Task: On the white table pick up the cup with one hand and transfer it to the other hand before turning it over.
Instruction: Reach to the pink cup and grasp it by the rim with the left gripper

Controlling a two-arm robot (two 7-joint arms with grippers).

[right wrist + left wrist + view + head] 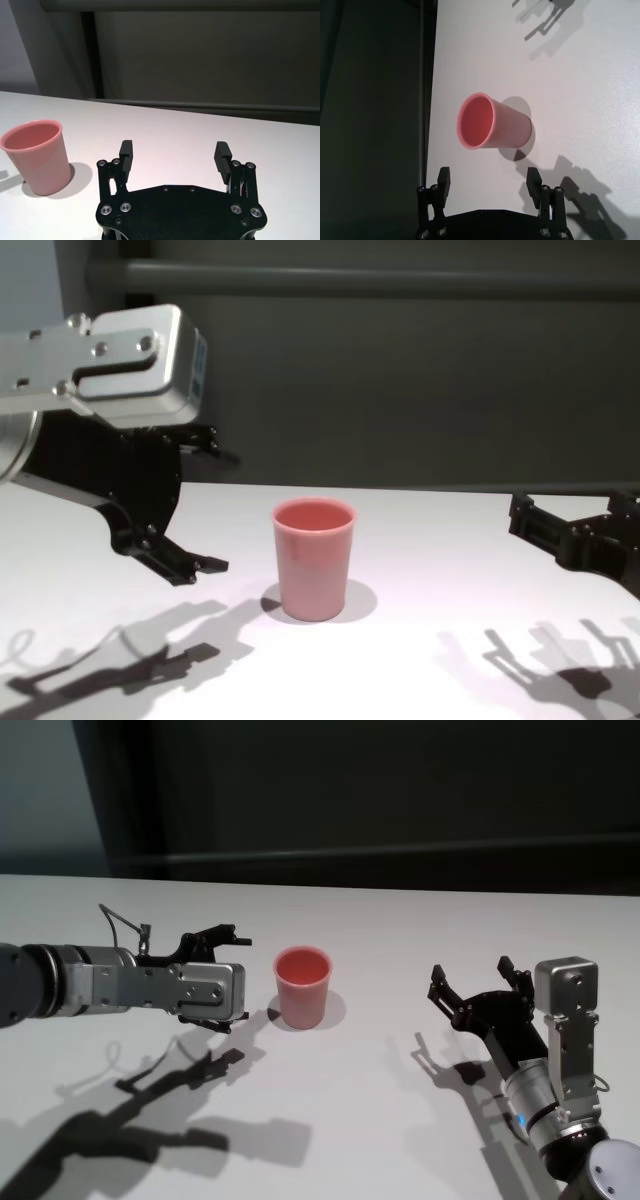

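Note:
The pink cup (pixel 302 987) stands upright, mouth up, on the white table (pixel 420 925) near its middle. My left gripper (pixel 240 978) is open and empty, turned on its side, just to the left of the cup with a short gap. In the left wrist view the cup (pixel 495 127) lies ahead of the open fingers (pixel 444 176), not between them. My right gripper (pixel 470 972) is open and empty, low over the table well to the right of the cup. The cup also shows in the right wrist view (pixel 40 155) and the chest view (pixel 314 558).
A dark wall with a horizontal rail (pixel 400 855) runs behind the table's far edge. Arm shadows (pixel 170 1120) fall on the table in front of the left arm. Nothing else stands on the table.

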